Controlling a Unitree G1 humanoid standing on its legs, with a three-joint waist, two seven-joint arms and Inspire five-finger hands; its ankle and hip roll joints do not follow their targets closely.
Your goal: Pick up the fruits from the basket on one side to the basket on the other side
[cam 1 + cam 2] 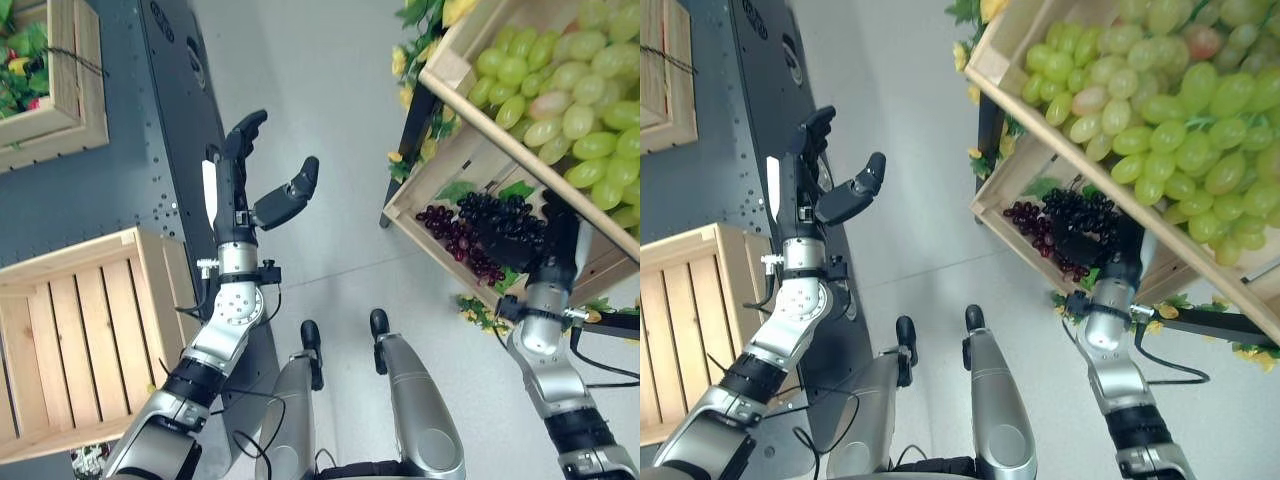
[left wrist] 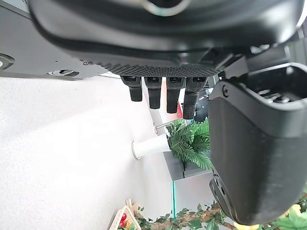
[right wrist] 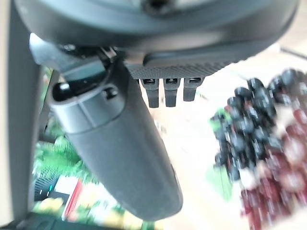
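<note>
The right hand [image 1: 1118,243] reaches into the lower tilted wooden crate [image 1: 445,172], beside the bunch of dark purple-black grapes [image 1: 500,222] and the smaller dark red grape bunch [image 1: 452,230] lying toward that crate's lower edge. In its wrist view its fingers [image 3: 165,92] stretch out straight, holding nothing, with the dark grapes just beside them. Green grapes [image 1: 560,90] fill the upper wooden crate [image 1: 992,62]. The left hand [image 1: 262,182] hangs spread and empty beside the slatted wooden crate [image 1: 70,345].
</note>
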